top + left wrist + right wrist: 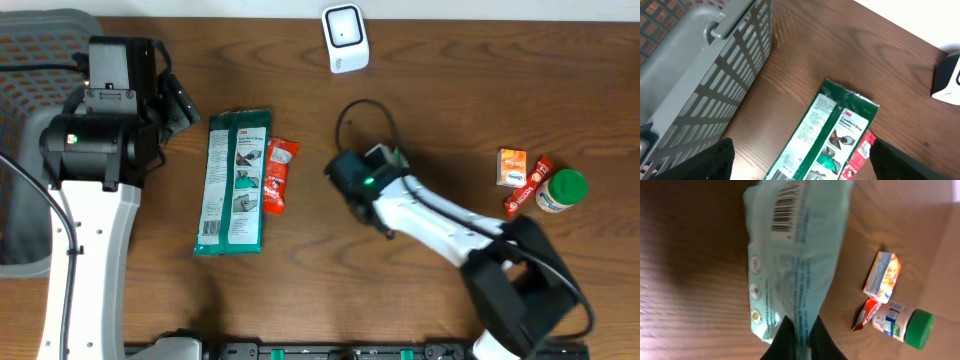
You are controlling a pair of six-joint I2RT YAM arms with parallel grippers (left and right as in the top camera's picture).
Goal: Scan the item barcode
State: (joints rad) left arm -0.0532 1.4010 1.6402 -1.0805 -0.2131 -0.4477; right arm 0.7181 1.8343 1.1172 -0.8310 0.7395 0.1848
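Observation:
My right gripper (pixel 802 330) is shut on the lower edge of a pale mint packet (pixel 800 255). The packet stands up from the jaws, and its barcode (pixel 786 207) shows near the top end. In the overhead view this gripper (pixel 372 178) is at the table's middle and covers most of the packet. A white scanner (pixel 345 38) stands at the back edge, apart from the packet. My left gripper (pixel 802 167) is open and hovers over a green glove packet (pixel 827 135), holding nothing.
A red sachet (pixel 277 175) lies beside the green glove packet (pixel 235 180). At the right are an orange box (pixel 512 166), a red wrapper (pixel 528 188) and a green-capped bottle (pixel 560 192). A grey basket (pixel 695 65) stands at the far left.

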